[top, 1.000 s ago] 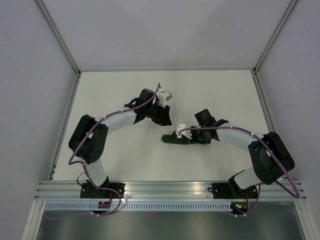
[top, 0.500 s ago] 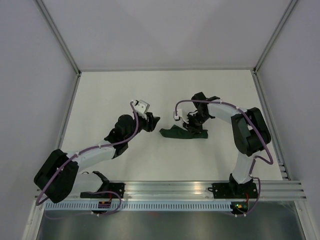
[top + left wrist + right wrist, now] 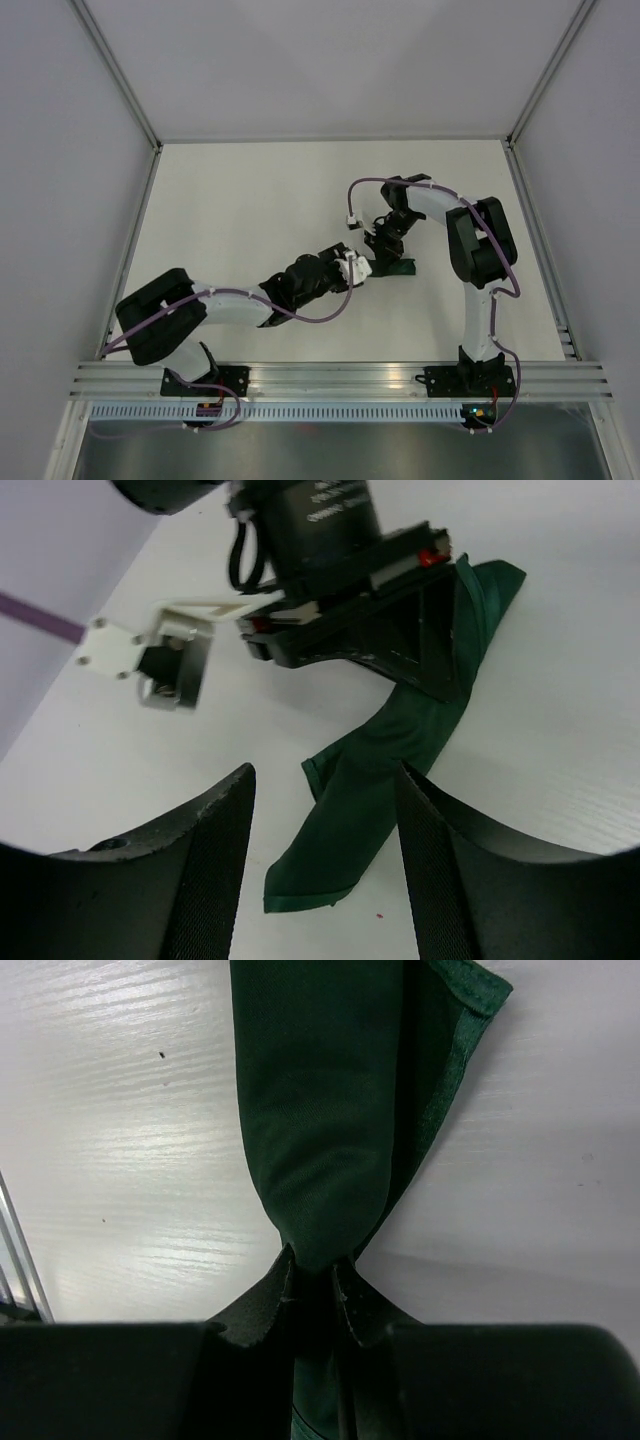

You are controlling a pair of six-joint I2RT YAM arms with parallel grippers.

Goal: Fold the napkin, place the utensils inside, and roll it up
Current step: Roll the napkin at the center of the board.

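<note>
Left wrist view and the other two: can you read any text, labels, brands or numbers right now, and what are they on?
White print on the right arm's black wrist housing, left wrist view: too small and blurred to read.
On the napkin: no print or label.
Top and right wrist views: no readable text.

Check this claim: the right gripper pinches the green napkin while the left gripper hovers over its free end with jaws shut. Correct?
Wrong: the left gripper has its jaws open, as the left wrist view shows. The right gripper does pinch the napkin.
</note>
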